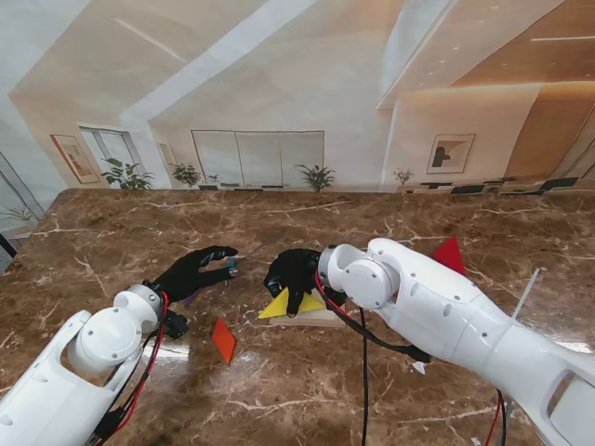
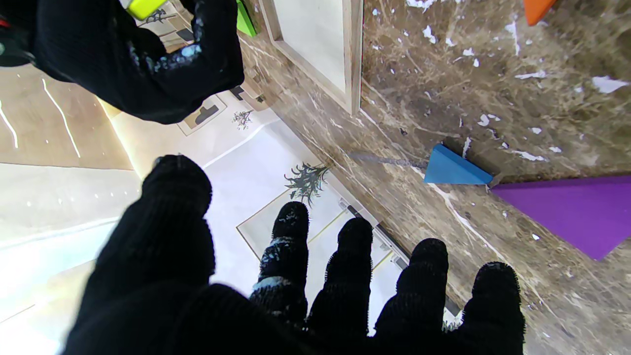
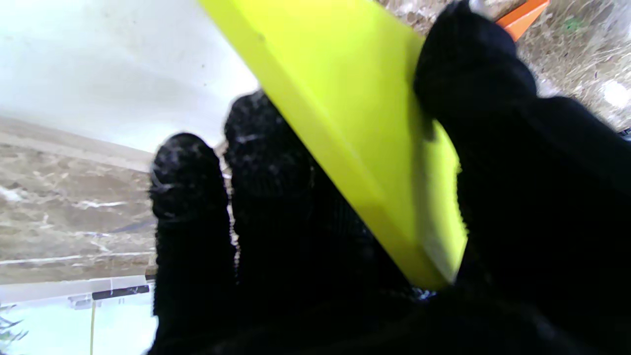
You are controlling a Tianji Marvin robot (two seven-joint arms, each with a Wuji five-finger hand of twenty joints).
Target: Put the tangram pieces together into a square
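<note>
Midway through the puzzle, the robot's right hand [image 1: 294, 276] is gripping the yellow triangle [image 1: 290, 304] over the shallow wooden tray [image 1: 321, 319], the landmark at the centre of the marble table [image 1: 372, 232]. Seen from the right wrist, the thumb is pressing one face of the piece [image 3: 355, 123] and the fingers [image 3: 266, 148] are bracing the other, so the piece is sitting tilted on edge between them, its long edge running away from the palm toward the tray's pale floor [image 3: 98, 64].

To the left of the tray, the left hand [image 1: 197, 271] is hovering with fingers spread and holding nothing; the blue triangle [image 2: 453, 167] and purple triangle [image 2: 577, 212] are lying just beside its fingertips, touching at one corner. An orange piece [image 1: 223, 339] is resting nearer to me than the tray, on its left; a red piece [image 1: 450, 254] is lying to its right, beyond the right forearm. A green piece [image 2: 245, 19] is showing at the tray's edge in the left wrist view.

The tray's visible floor [image 2: 315, 39] is looking bare. Judging by this, the yellow piece needs flattening into a corner of the frame.
</note>
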